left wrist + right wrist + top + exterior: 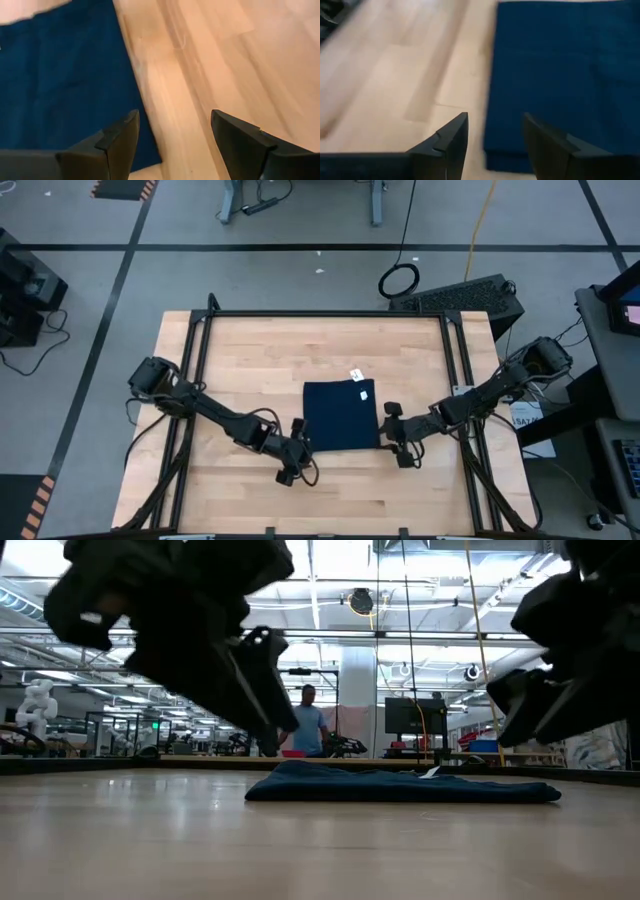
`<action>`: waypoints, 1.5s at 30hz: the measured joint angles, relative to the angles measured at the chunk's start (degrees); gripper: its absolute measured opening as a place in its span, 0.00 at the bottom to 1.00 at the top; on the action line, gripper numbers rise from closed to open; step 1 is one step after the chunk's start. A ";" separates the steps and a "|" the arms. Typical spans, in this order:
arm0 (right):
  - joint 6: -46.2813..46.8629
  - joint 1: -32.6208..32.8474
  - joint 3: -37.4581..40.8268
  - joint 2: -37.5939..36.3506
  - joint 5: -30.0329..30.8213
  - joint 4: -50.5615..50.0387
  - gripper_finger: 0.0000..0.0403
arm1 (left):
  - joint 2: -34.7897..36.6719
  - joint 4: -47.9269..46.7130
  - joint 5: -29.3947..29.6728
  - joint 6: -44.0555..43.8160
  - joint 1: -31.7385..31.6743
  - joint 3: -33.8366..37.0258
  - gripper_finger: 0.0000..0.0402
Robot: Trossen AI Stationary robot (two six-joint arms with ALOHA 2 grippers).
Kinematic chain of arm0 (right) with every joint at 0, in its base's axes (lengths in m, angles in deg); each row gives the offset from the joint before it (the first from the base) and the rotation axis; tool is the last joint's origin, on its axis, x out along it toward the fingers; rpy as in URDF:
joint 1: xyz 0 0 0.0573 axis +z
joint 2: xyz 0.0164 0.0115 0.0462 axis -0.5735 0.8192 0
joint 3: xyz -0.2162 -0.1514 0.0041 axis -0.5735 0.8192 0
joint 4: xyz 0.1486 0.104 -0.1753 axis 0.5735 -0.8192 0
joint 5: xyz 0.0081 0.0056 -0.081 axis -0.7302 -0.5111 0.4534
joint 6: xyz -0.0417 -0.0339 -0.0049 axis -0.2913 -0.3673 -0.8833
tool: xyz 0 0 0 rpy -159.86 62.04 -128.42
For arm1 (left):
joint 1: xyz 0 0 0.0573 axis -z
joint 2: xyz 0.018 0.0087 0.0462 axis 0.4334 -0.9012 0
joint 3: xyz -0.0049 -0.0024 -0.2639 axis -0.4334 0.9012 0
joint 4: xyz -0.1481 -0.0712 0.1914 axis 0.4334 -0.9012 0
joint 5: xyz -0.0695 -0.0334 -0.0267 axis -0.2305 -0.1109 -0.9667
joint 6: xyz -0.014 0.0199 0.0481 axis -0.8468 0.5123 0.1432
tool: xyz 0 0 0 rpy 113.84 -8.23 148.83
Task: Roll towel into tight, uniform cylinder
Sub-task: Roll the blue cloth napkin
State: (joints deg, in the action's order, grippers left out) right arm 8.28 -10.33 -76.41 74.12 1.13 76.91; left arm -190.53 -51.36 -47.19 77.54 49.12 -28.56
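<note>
The dark navy towel (340, 416) lies folded flat in a square at the middle of the wooden table, with a small white tag (358, 374) at its far right corner. In the low view the towel (400, 785) is a low flat pad. My left gripper (299, 448) is open at the towel's near left corner. In the left wrist view, one finger of this gripper (175, 115) stands over the towel's edge (65, 75) and the other over bare wood. My right gripper (391, 434) is open at the near right corner. Its fingers (496, 116) straddle the towel's side edge (560, 75).
Black frame rails (200, 360) run along the table's left, right and far sides. A black box (460, 295) stands just beyond the far right corner. Papers (525, 415) lie at the right edge. A person (308, 725) stands far behind the table. Bare wood lies all round the towel.
</note>
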 joint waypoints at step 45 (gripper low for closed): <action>24.33 0.20 -0.13 12.52 -9.58 13.07 0.01 | -2.77 3.69 -18.50 -19.63 -6.93 0.06 0.01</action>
State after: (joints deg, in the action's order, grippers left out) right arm 32.62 -10.13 -76.54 86.64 -8.45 89.98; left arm -193.30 -47.67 -65.69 57.91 42.19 -28.50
